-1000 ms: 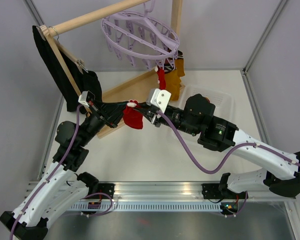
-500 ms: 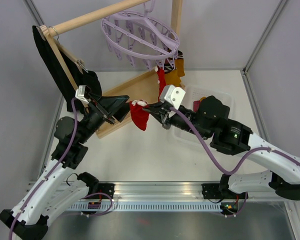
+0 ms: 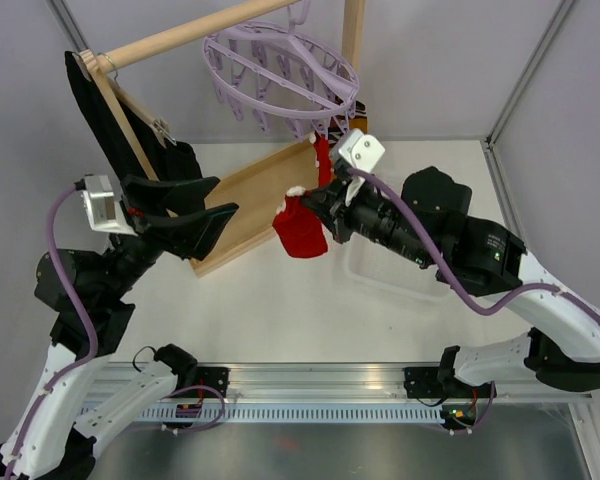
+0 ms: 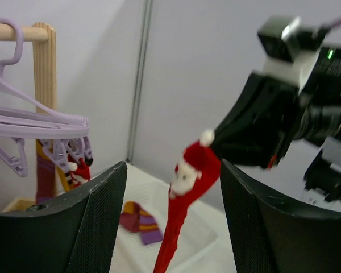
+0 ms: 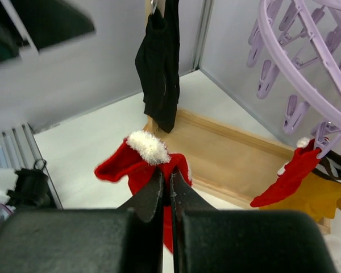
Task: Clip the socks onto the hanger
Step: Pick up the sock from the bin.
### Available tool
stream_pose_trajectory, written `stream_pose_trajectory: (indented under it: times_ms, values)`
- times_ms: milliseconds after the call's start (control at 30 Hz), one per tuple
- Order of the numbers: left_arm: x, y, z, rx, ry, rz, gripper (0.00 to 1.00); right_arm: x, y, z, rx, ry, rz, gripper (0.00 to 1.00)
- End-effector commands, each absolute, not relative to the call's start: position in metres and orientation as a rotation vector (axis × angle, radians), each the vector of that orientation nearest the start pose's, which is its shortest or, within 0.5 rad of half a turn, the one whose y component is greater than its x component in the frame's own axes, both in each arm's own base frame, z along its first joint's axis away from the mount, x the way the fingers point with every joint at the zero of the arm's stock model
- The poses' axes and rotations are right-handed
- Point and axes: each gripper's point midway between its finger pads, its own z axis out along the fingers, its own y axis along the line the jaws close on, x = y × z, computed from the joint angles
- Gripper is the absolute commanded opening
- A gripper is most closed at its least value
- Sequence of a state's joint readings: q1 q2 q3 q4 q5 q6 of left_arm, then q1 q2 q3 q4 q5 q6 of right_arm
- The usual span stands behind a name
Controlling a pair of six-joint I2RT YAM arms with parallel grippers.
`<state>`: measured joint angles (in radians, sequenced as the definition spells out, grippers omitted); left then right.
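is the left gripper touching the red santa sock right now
Apart. The top view shows a clear gap between the open left gripper and the red sock, which hangs pinched in the right gripper alone.

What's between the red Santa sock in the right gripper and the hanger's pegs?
Nothing visible. The right gripper holds the red Santa sock below the hanger, open air between. A clipped red sock and a yellow sock hang from its near side; left gripper stands open, aside.
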<state>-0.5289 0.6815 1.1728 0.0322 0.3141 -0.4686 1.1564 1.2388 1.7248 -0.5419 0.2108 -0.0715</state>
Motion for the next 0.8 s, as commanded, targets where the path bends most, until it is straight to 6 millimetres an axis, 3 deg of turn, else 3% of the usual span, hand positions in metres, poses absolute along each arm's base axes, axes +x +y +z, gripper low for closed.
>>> stream_pose_trajectory:
  times_ms: [0,133,400,767]
  values:
    - [0.160,-0.188,0.503,0.634,0.999,-0.825,0.71,0.187,0.312,0.497,-0.709,1.528,0.679,0.00]
    - [0.167,-0.200,0.483,0.740,0.993,-0.782,0.66,0.194,0.329,0.493,-0.731,1.602,0.659,0.00]
    - [0.172,-0.199,0.467,0.734,0.970,-0.754,0.65,0.190,0.343,0.488,-0.759,1.620,0.724,0.00]
    - [0.169,-0.205,0.471,0.756,0.954,-0.794,0.64,0.189,0.358,0.485,-0.787,1.623,0.757,0.00]
